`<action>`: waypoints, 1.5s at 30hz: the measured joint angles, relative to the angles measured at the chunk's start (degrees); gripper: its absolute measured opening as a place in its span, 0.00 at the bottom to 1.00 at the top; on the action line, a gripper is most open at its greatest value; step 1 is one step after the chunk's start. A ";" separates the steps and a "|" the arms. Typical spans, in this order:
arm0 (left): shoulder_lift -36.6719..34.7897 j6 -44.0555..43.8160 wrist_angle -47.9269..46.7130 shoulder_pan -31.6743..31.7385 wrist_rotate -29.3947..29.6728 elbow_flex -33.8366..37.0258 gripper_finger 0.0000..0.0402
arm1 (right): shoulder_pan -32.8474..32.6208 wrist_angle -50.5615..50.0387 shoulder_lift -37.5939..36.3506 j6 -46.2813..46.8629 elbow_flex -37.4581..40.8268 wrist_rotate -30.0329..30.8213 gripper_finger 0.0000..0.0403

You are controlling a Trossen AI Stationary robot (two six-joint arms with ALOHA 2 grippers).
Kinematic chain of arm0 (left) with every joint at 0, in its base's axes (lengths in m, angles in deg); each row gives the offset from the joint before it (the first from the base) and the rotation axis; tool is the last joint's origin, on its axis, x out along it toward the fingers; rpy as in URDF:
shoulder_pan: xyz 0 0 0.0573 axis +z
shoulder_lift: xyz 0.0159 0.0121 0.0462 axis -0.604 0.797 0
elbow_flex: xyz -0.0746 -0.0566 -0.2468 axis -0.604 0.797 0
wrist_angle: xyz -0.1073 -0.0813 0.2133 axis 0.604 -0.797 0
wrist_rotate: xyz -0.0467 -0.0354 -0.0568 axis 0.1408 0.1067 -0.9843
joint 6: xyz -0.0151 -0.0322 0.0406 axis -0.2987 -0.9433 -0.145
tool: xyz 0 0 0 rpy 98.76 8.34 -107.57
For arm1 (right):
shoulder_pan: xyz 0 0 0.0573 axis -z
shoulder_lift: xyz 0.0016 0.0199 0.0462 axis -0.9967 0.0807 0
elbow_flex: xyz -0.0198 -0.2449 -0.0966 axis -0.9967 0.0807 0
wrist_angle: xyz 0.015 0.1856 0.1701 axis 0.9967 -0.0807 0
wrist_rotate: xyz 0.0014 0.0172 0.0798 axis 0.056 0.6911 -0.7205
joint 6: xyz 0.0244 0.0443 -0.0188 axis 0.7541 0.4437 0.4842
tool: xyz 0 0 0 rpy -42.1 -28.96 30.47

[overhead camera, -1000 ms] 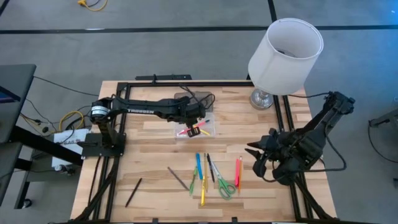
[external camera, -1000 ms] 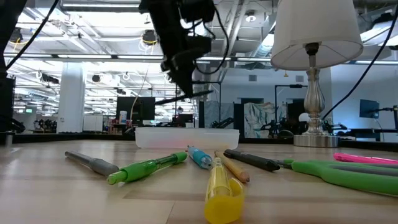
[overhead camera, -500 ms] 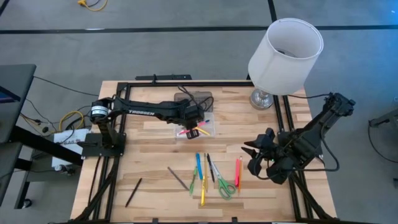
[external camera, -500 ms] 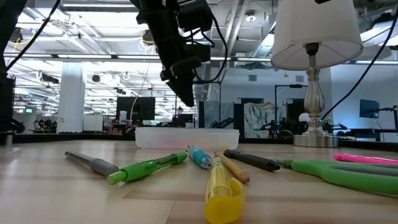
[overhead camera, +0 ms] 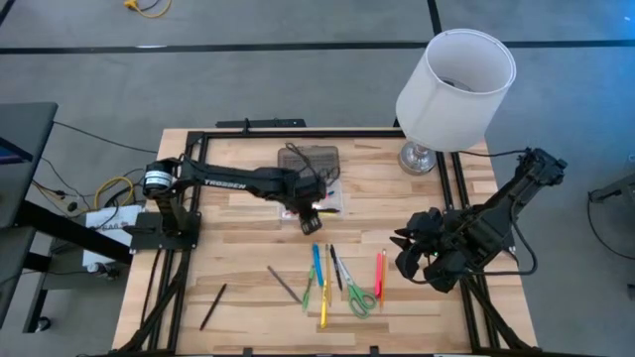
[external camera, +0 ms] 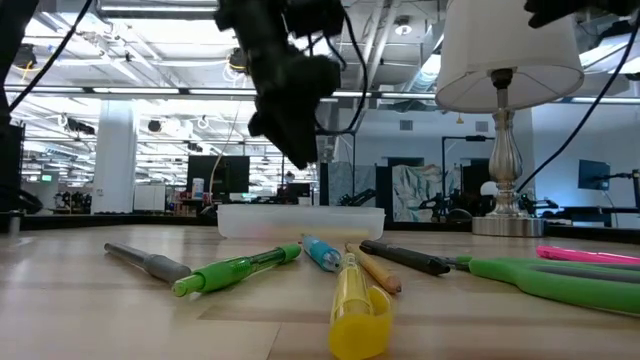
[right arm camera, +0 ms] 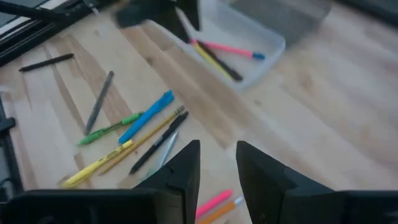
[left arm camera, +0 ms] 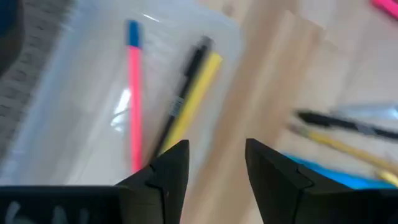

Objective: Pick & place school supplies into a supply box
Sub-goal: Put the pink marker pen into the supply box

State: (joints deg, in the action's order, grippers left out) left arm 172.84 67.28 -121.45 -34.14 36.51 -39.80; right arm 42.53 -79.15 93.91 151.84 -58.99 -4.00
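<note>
The supply box (overhead camera: 325, 198) lies open at the table's far middle, its grey lid (overhead camera: 313, 159) behind it. Inside lie a pink pen (left arm camera: 133, 106), a black pen (left arm camera: 186, 87) and a yellow pen (left arm camera: 189, 109). My left gripper (overhead camera: 306, 220) hovers open and empty over the box's near edge; it also shows in its wrist view (left arm camera: 216, 149). Loose supplies lie nearer: a blue pen (overhead camera: 317, 262), a green marker (overhead camera: 308, 293), a yellow marker (overhead camera: 322, 305), a black pen (overhead camera: 335, 268), green scissors (overhead camera: 359, 297) and a pink pen (overhead camera: 380, 270). My right gripper (overhead camera: 400, 253) hangs open and empty right of them.
A white lamp (overhead camera: 456, 79) stands at the far right on a metal foot (overhead camera: 419, 157). A grey pencil (overhead camera: 283, 283) and a lone black pen (overhead camera: 211, 305) lie toward the near left. A black frame (overhead camera: 298, 132) edges the table.
My left gripper held a black pen level over the box; the pen has gone from its fingers and now lies in the box. The gripper has moved a little toward the table's near edge.
</note>
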 joint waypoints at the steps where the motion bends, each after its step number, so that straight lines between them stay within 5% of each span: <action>1: -0.37 0.02 -0.11 -1.31 0.21 0.00 0.38 | 0.23 0.25 0.00 1.85 0.12 -0.90 0.24; 9: -5.46 2.94 -6.27 -11.92 8.90 0.00 0.38 | 0.25 6.57 4.92 23.61 2.95 -2.34 0.24; 15: -12.20 2.91 -11.41 -21.11 19.44 0.75 0.38 | 2.19 12.65 16.63 32.29 2.97 -15.13 0.24; 20: -18.88 -2.09 -12.54 -27.85 26.83 4.48 0.38 | 1.98 20.96 23.02 39.75 2.95 -16.56 0.24; 30: -27.12 -25.62 -15.18 -35.80 37.62 11.66 0.38 | 2.11 17.04 26.38 40.45 2.94 -21.29 0.24; 45: -27.15 -31.23 -14.59 -36.86 38.00 11.82 0.38 | 5.23 18.58 32.01 35.82 2.93 -24.03 0.24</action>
State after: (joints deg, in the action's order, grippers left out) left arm 145.69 36.05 -136.04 -71.01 74.50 -27.98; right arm 47.76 -60.57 125.92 187.66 -56.06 -28.03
